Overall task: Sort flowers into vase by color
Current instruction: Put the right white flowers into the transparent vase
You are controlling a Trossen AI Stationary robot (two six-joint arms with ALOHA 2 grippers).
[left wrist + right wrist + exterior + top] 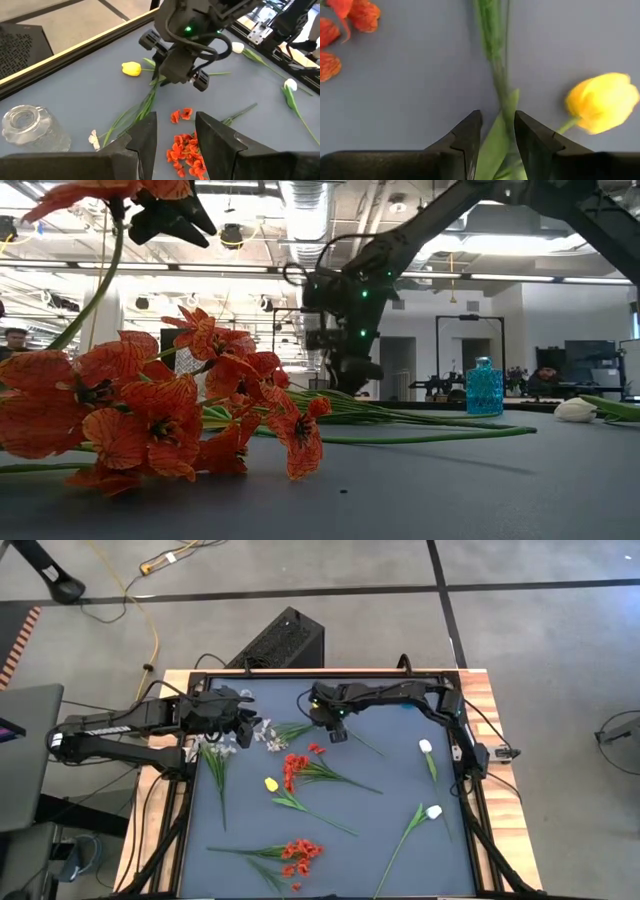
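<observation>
Grey mat (400, 840) from above: your right gripper (335, 730) sits at the far middle over green stems (296, 728); left gripper (243, 720) hovers by the pale sprig (218, 750). Red clusters (300, 856), yellow tulip (271, 783) and white tulips (433, 811) lie scattered. Left wrist view — fingers (147, 132) apart, nothing between, clear vase (27, 127) nearby. Right wrist view — narrow gap around a stem (497, 75), though you can't tell if it's gripped.
</observation>
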